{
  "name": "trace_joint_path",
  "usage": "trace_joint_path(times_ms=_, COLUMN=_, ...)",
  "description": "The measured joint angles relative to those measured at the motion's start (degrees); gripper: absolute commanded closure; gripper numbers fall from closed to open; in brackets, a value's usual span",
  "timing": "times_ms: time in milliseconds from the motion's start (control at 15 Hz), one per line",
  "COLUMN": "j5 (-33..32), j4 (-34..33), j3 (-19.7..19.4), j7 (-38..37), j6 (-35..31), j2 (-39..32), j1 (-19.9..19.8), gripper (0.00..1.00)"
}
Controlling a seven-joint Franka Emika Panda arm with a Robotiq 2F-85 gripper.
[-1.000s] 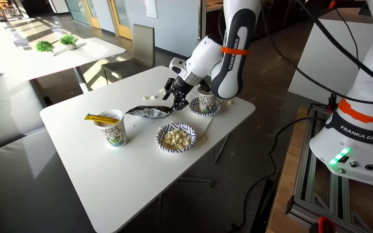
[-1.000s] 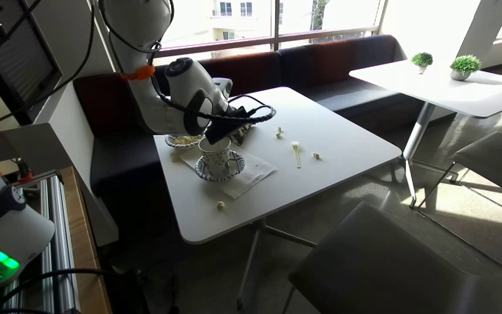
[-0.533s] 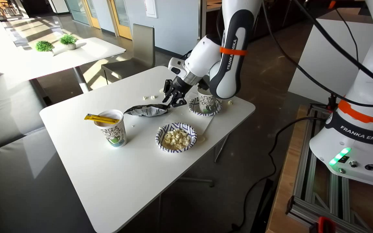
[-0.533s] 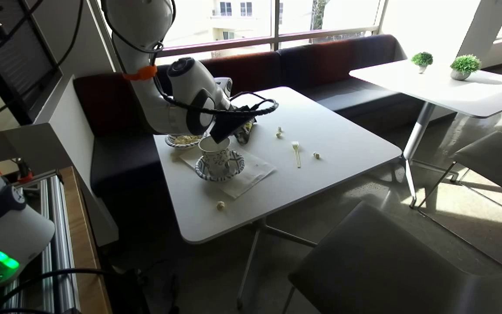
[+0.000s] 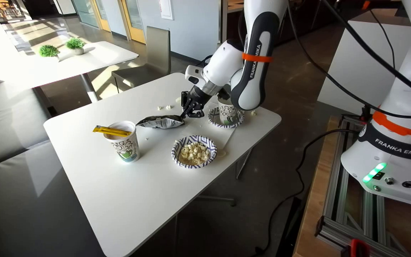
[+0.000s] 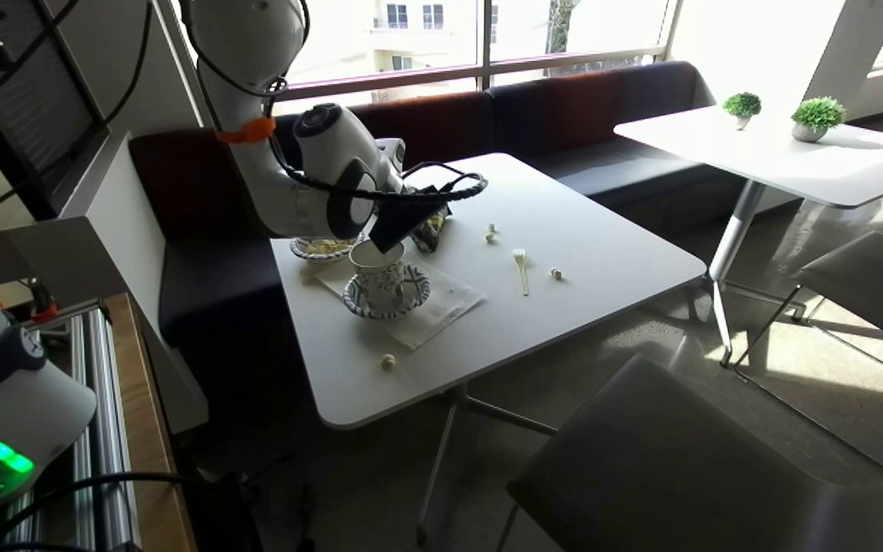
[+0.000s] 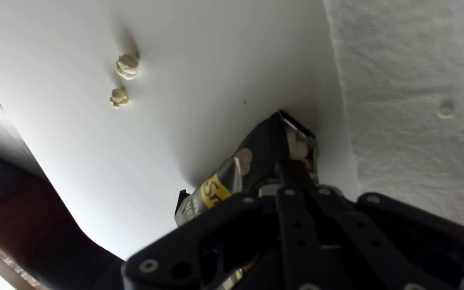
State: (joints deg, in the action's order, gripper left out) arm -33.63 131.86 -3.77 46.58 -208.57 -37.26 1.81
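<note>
The pincer (image 5: 184, 114) grips the black bag (image 7: 238, 171) (yellow-labelled) near its open end.

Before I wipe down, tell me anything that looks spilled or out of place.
Loose popcorn pieces lie scattered on the tabletop, outside the popcorn bowl, so they look spilled. The snack bag lies down with its mouth open, and may spill more. A yellow packet juts over the rim of a paper cup.

The white desk (image 5: 134, 200) holds a tall cup (image 5: 127, 150), a shiny bag (image 5: 161, 122), a fork (image 6: 520, 261), bits of popcorn (image 7: 127, 67) and a thin napkin (image 6: 441, 310). A popcorn bowl (image 5: 210, 145) sits by the napkin, maybe touching its edge.
</note>
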Motion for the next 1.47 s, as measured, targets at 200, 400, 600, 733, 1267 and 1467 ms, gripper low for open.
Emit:
trace_joint_path(times_ms=200, j5=0.0, j4=0.4, j3=2.1, j7=-2.1, j6=0.0, j2=0.4, j1=-0.9, gripper=0.99)
trace_joint_path(times_ms=400, j5=-1.2, j4=2.5, j3=8.0, j7=-9.7, j6=1.0, j2=3.0, j1=-3.8, gripper=1.00)
trace_joint_path(times_ms=600, j5=-1.5, j4=5.5, j3=14.8, j7=-18.9, j6=4.7, j2=7.6, j1=-7.5, gripper=1.00)
trace_joint_path(times_ms=733, j5=-1.4, j4=7.2, j3=17.8, j7=-24.3, j6=7.2, j2=10.8, j1=-9.6, gripper=1.00)
trace_joint_path(times_ms=1267, j5=0.7, j4=11.9, j3=22.1, j7=-36.9, j6=11.0, j2=21.7, j1=-16.5, gripper=1.00)
trace_joint_path(times_ms=1467, j5=3.8, j4=12.4, j3=18.7, j7=-36.0, j6=12.2, j2=25.6, j1=-15.4, gripper=1.00)
